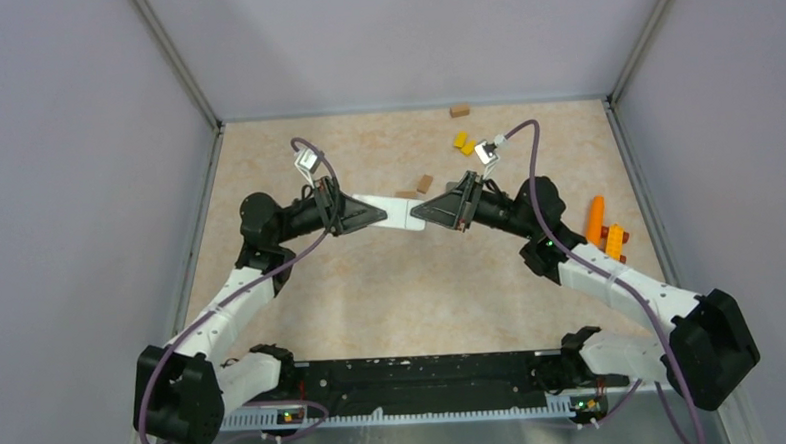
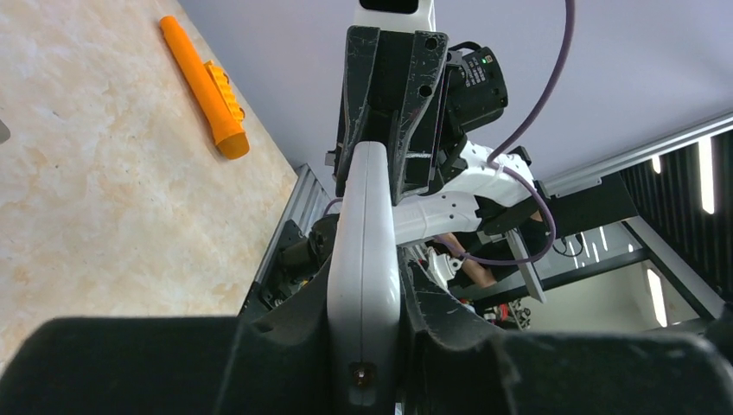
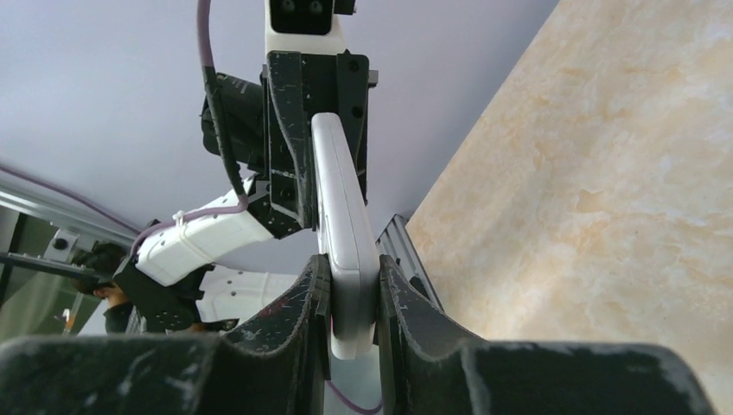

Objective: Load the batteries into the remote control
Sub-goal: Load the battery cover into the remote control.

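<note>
Marbled table (image 1: 372, 293); remote (image 1: 401, 213) (edge-on in wrist views)

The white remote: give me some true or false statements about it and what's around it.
1. The left gripper and the right gripper clamp the remote, one at each end. True.
2. The right gripper is open and empty. False: it is shut on the remote.
3. The orange stick lies on the far left. False: it lies near the right edge of the table.
4. A brown block sits close to the far wall. True.
</note>
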### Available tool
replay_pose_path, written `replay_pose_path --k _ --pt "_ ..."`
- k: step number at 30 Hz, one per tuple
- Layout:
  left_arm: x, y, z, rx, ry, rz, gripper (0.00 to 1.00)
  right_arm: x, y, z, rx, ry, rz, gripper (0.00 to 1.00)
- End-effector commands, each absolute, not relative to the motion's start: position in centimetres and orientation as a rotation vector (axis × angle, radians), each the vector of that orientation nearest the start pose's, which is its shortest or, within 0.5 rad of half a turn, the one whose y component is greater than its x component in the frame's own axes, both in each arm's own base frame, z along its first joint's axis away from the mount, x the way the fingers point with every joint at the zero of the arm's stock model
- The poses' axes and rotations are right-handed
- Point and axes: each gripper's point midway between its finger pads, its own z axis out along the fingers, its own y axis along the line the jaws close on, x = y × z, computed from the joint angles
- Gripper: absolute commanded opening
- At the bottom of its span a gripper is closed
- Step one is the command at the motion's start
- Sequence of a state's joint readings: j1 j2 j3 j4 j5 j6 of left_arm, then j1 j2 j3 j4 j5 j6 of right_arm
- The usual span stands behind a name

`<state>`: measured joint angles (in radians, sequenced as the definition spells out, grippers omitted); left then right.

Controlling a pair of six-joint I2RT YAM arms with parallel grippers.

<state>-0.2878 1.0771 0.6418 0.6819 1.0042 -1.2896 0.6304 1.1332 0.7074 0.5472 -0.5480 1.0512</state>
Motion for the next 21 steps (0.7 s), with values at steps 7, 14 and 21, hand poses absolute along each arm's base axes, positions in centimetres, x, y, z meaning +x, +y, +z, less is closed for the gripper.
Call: replay_pose_path --k 7,14,21 --pt "18.2 -26.5 32.9 0.42 1.703 -1.99 0.0 23.1 33.4 31.5 -0.193 1.68 1.718 0.0" --pt "18.0 -26.7 33.1 0.461 1.69 -1.98 0.0 22.9 34.6 30.8 -0.199 1.707 1.739 0.1" --pt "19.9 -26.0 32.3 0.398 1.73 -1.893 0.0 23.3 32.6 31.1 -0.202 1.691 1.638 0.4"
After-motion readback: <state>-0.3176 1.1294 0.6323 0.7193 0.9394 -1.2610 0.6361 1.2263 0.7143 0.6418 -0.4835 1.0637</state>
